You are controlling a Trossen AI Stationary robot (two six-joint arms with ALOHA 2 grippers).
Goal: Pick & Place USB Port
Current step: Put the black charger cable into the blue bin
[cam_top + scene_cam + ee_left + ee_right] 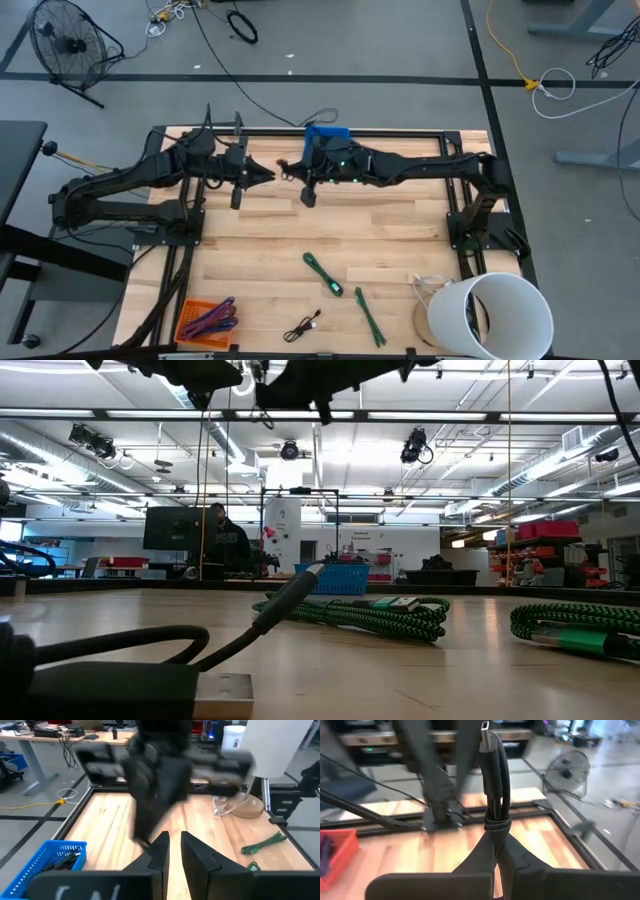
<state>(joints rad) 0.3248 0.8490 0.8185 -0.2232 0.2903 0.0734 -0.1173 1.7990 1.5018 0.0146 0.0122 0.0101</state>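
the right hand (497,851) is clamped shut on a bundled black usb cable (495,785), held up above the desk (260,250). the left hand (172,851), slightly parted, holds nothing. the cable looks light and floppy; gripping at its tie band seems safest.

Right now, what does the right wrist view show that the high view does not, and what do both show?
Only the right wrist view shows the right fingers shut on a bundled black cable, its metal plug pointing away from them.

Only the high view shows the blue basket, the white bucket, two green cables and the left gripper, close to the right one.

Both show the wooden table, the orange basket and the floor fan.
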